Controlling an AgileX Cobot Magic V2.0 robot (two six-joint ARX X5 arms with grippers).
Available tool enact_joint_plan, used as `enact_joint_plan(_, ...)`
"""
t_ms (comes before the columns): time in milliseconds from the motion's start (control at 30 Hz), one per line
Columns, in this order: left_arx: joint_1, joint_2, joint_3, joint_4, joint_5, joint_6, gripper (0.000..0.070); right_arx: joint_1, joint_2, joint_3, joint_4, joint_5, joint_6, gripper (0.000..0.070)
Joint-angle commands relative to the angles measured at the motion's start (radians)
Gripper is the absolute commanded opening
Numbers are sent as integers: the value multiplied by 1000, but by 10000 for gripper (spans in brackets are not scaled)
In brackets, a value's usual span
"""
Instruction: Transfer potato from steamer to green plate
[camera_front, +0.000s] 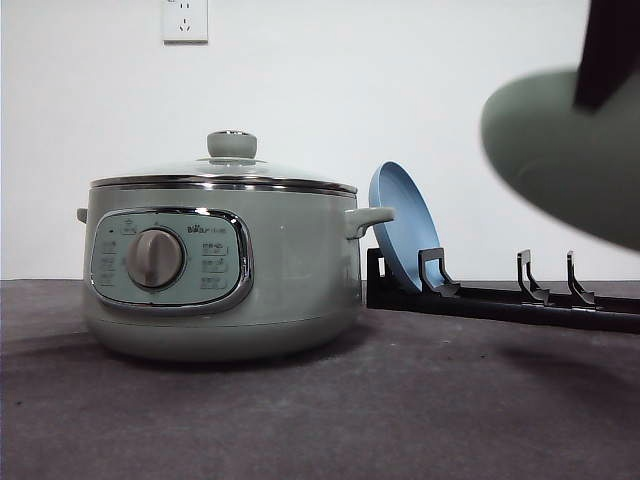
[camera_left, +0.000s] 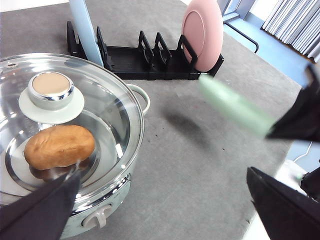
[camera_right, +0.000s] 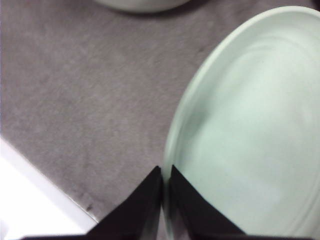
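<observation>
A white wall with a socket (camera_front: 185, 20) backs a dark grey counter (camera_front: 400, 400). At the left of the front view stands the steamer (camera_front: 225, 265), sage green, with a chrome-rimmed control panel, a silver dial (camera_front: 155, 258) and side handles. Its glass lid (camera_front: 225, 172) is on, topped by a round knob (camera_front: 231, 144). Through the glass, the left wrist view shows the potato (camera_left: 59, 146), orange-brown and oblong, lying inside the pot beside the knob.

Above the steamer hang the left arm's fingers (camera_left: 42, 210), dark and spread wide apart, one over the lid's near edge and the other well off to the side over bare counter, with nothing between them.

Just to the right of the steamer, a black dish rack (camera_front: 500, 295) lies on the counter. A blue plate (camera_front: 400, 230) stands tilted in the slot nearest the pot. The left wrist view also shows a pink plate (camera_left: 202, 35) upright at the rack's far end.

Farthest right, the green plate (camera_front: 565, 165) is in the air, clear of the counter and blurred. The right arm's fingers (camera_right: 165, 200) are pinched narrowly on its rim, one on each face of the plate. In the right wrist view the pale, glossy plate lies over the grey counter, with the counter's white edge at one corner.
</observation>
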Motion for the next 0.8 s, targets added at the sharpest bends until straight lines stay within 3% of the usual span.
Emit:
enact_joint_plan(0, -4, 5, 26, 7, 12, 1, 700, 39, 25, -19, 32, 25, 53, 3)
enact_joint_plan(367, -4, 5, 26, 4, 12, 0, 700, 179, 235, -122, 166, 152, 126, 3)
enact_joint_plan(700, -4, 5, 26, 4, 12, 0, 700, 251, 440, -122, 239, 183, 165, 5)
enact_joint_plan(767, -4, 5, 26, 4, 12, 0, 700, 254, 460, -122, 241, 182, 169, 34)
